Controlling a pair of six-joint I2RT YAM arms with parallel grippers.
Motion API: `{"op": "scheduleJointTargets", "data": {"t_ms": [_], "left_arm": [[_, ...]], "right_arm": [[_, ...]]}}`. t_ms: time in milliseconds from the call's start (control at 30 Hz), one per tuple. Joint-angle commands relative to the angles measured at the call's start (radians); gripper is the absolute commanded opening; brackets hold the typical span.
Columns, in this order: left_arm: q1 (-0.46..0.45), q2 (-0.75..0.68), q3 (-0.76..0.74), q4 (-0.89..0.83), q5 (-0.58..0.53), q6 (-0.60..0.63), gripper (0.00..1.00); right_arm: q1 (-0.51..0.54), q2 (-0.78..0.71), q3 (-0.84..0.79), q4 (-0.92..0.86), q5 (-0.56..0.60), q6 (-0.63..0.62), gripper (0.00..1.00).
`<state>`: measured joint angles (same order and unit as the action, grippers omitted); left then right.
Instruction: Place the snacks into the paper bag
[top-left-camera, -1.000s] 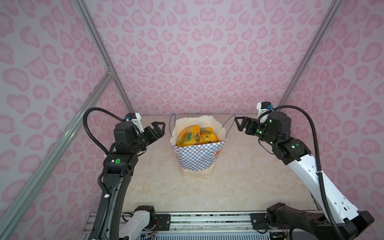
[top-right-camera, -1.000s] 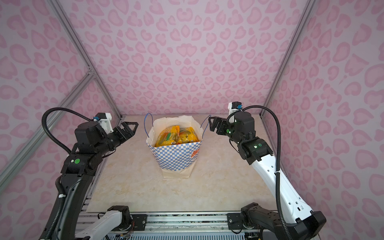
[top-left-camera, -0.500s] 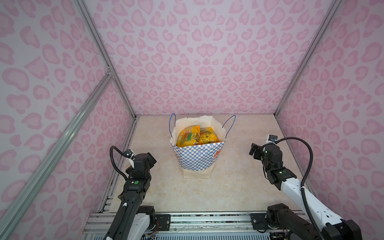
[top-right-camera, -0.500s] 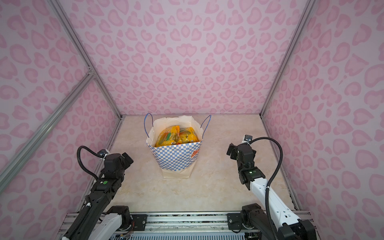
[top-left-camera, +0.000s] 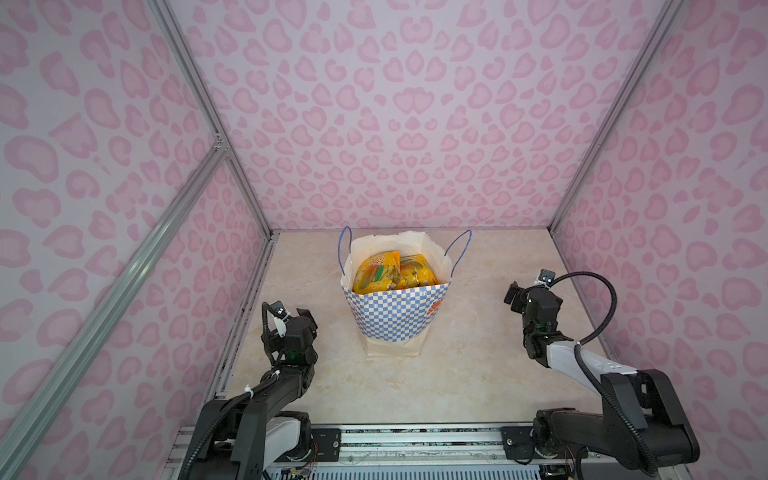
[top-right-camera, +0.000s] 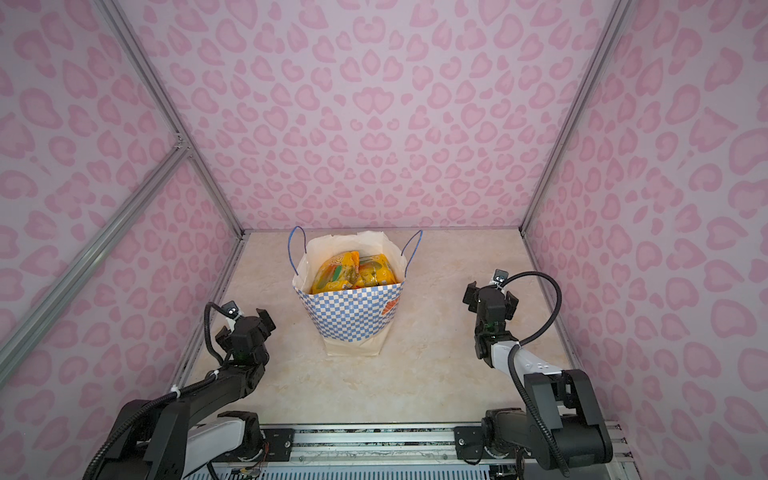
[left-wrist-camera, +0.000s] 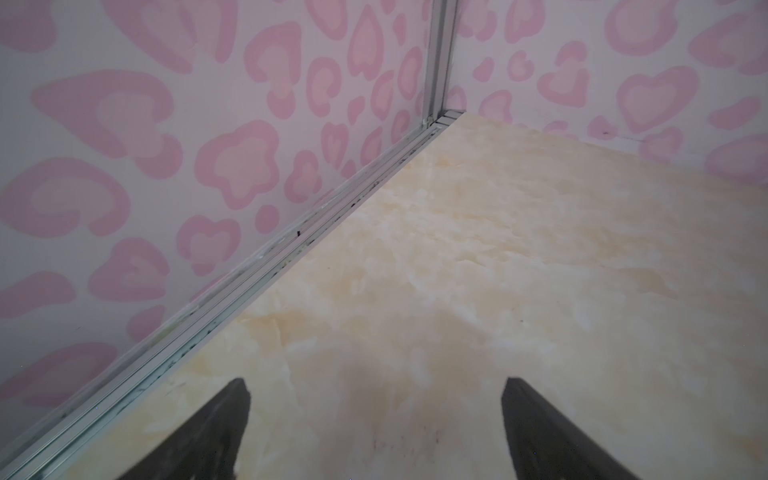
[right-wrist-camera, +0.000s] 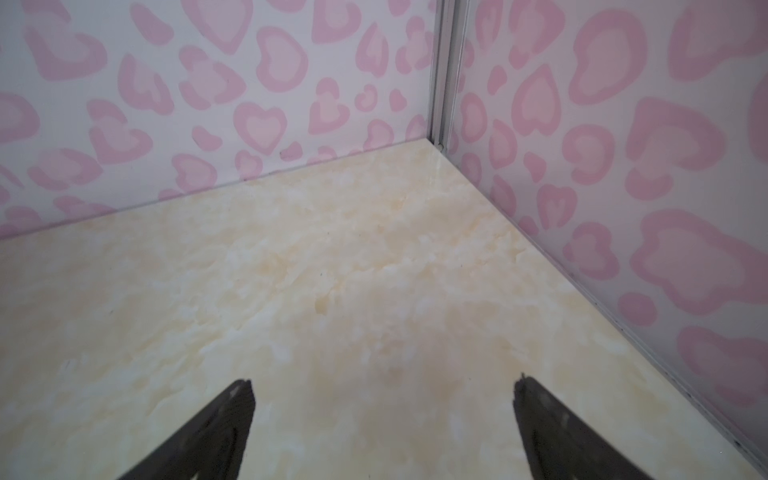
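The paper bag (top-left-camera: 395, 320) stands upright on the surface (top-left-camera: 478, 374), with yellow and orange snacks (top-left-camera: 390, 272) packed inside. At its 9 o'clock the left fingers (left-wrist-camera: 216, 436) and at 3 o'clock the right fingers (right-wrist-camera: 220, 432) gape wide, holding nothing.

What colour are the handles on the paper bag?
Blue. The handles show best in a top view.

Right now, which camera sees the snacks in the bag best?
The top views. Both look down into the open paper bag and show the yellow and orange snacks packed inside. The left wrist and right wrist views point away from them: only table and pink walls, no snacks.
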<state>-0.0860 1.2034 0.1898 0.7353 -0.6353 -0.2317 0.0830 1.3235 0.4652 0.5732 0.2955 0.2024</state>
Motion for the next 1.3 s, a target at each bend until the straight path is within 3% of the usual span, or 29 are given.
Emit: {"op": "scheduleJointTargets", "data": {"t_ms": [0, 100, 167, 267, 333, 400, 600, 733, 867, 967, 1033, 1100, 1167, 1267], "left_arm": [[-0.001, 0.071, -0.002, 0.321, 0.096, 0.115, 0.98], [-0.008, 0.134, 0.012, 0.366, 0.125, 0.142, 0.98], [-0.008, 0.193, 0.004, 0.46, 0.155, 0.167, 0.98], [-0.008, 0.23, 0.048, 0.403, 0.233, 0.195, 0.97], [0.011, 0.292, 0.058, 0.449, 0.254, 0.184, 0.97], [0.031, 0.269, 0.099, 0.329, 0.294, 0.168, 0.97], [0.051, 0.274, 0.115, 0.301, 0.315, 0.15, 0.97], [0.051, 0.271, 0.116, 0.296, 0.316, 0.15, 0.97], [0.051, 0.271, 0.115, 0.299, 0.316, 0.15, 0.97], [0.051, 0.272, 0.115, 0.297, 0.316, 0.15, 0.97], [0.051, 0.271, 0.115, 0.297, 0.316, 0.15, 0.97], [0.051, 0.271, 0.115, 0.299, 0.316, 0.15, 0.97], [0.051, 0.271, 0.115, 0.299, 0.316, 0.152, 0.97], [0.051, 0.27, 0.115, 0.297, 0.317, 0.151, 0.97]], "right_arm": [[0.0, 0.017, 0.038, -0.049, -0.126, -0.07, 1.0], [0.027, -0.029, -0.045, 0.104, -0.107, -0.139, 1.0], [0.025, -0.034, -0.097, 0.22, -0.032, -0.152, 1.0], [0.002, -0.022, -0.087, 0.223, -0.057, -0.15, 1.0], [-0.006, -0.004, -0.058, 0.195, -0.09, -0.158, 1.0], [-0.015, 0.024, -0.014, 0.146, -0.108, -0.156, 1.0], [-0.025, 0.001, 0.017, -0.055, -0.183, -0.139, 1.0], [-0.04, 0.053, -0.139, 0.255, -0.167, -0.124, 1.0], [-0.038, 0.059, -0.158, 0.324, -0.255, -0.242, 1.0], [-0.044, 0.176, -0.202, 0.507, -0.224, -0.216, 1.0], [-0.046, 0.273, -0.249, 0.735, -0.232, -0.228, 1.0], [-0.052, 0.214, -0.22, 0.586, -0.227, -0.207, 1.0], [-0.061, 0.215, -0.158, 0.461, -0.292, -0.223, 1.0], [-0.102, 0.255, -0.146, 0.508, -0.322, -0.177, 1.0]]}}
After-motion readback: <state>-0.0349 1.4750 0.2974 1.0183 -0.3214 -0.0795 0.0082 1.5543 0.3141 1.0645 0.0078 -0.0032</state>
